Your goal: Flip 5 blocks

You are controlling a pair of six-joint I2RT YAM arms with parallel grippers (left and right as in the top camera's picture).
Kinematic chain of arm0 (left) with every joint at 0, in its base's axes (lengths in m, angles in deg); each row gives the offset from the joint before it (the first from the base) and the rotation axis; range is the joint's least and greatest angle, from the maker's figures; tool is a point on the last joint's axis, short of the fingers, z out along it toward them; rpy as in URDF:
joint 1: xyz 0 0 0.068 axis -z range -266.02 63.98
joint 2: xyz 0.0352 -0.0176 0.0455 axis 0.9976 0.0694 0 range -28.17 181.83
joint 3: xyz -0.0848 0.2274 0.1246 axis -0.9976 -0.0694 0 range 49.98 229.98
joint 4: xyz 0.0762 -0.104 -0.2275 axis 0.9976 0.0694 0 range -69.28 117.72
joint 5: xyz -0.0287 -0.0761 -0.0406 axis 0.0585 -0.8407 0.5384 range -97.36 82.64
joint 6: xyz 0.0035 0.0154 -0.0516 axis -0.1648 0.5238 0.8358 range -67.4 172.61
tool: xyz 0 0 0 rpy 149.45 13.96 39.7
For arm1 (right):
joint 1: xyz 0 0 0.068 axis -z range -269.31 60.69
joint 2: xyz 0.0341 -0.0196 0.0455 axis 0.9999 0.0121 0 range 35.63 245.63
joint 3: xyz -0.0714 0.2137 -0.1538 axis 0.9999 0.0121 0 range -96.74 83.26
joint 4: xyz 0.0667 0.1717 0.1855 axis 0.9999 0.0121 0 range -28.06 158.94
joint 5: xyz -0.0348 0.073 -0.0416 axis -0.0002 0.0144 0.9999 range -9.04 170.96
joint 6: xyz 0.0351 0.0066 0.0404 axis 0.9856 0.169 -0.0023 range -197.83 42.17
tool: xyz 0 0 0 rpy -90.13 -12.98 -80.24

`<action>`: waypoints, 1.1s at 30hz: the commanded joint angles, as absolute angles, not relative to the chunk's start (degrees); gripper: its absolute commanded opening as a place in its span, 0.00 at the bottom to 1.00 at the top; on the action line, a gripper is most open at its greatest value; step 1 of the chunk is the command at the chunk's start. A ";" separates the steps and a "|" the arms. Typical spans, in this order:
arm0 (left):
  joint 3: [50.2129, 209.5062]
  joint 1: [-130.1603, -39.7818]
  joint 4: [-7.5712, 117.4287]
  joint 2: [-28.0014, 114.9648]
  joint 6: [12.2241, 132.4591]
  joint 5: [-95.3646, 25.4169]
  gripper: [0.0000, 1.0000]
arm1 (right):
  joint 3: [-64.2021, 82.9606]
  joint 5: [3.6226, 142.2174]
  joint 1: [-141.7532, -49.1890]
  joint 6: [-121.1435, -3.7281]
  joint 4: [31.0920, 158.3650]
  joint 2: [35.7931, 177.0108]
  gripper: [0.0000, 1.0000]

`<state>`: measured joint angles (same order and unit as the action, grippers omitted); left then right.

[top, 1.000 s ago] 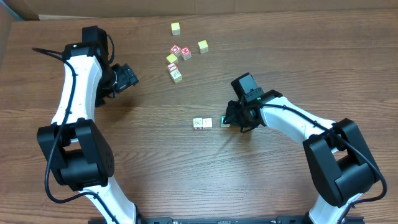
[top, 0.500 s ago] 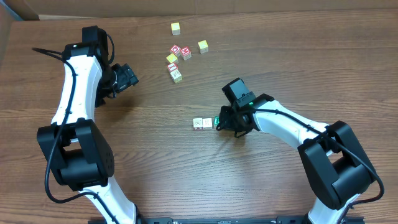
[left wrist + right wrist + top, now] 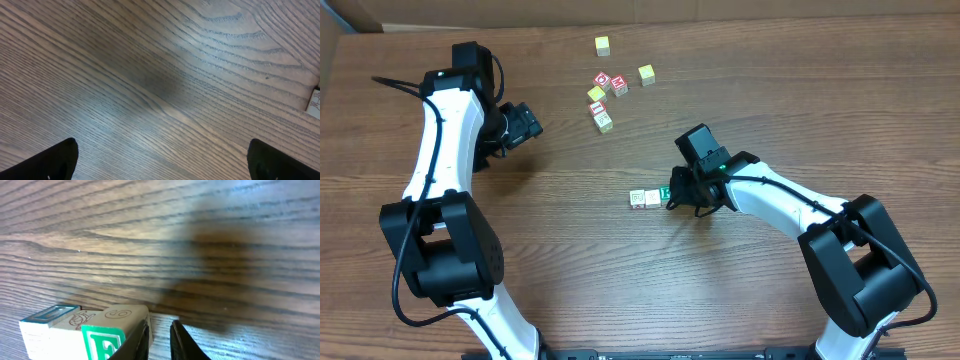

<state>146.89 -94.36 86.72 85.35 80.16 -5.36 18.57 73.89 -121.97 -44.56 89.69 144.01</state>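
Note:
Three blocks stand in a row mid-table: two pale ones (image 3: pixel 638 198) (image 3: pixel 653 198) and a green-faced block (image 3: pixel 666 193) at the right end. My right gripper (image 3: pixel 677 194) is low on the table just right of that green block. In the right wrist view the green block (image 3: pixel 107 332) shows a letter E and rests against the outside of my left finger (image 3: pixel 142 340). The jaws (image 3: pixel 161 325) stand a narrow gap apart with nothing between them. A red-and-white block (image 3: pixel 599 108) and a pale block (image 3: pixel 605 122) lie farther back. My left gripper (image 3: pixel 525 125) (image 3: pixel 160 160) is wide open over bare wood.
Behind the row lies a loose cluster: yellow cubes (image 3: pixel 603 45) (image 3: pixel 646 74) (image 3: pixel 596 94) and two red-faced cubes (image 3: pixel 603 80) (image 3: pixel 620 87). A block's edge (image 3: pixel 315 102) shows at the right border of the left wrist view. Cardboard (image 3: pixel 350 15) borders the table's far left corner.
My right gripper has slid left, bringing the green block up against the two pale ones, and its jaws have parted slightly. The left arm has not moved.

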 commanded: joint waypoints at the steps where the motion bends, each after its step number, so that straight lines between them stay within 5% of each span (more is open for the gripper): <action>1: 146.80 -94.25 86.65 85.83 81.38 -5.07 1.00 | 18.92 74.46 -122.41 -46.85 89.25 142.45 0.18; 33: 146.80 -94.25 86.65 85.83 81.38 -5.05 1.00 | 18.92 79.38 -124.44 -48.32 81.49 142.48 0.20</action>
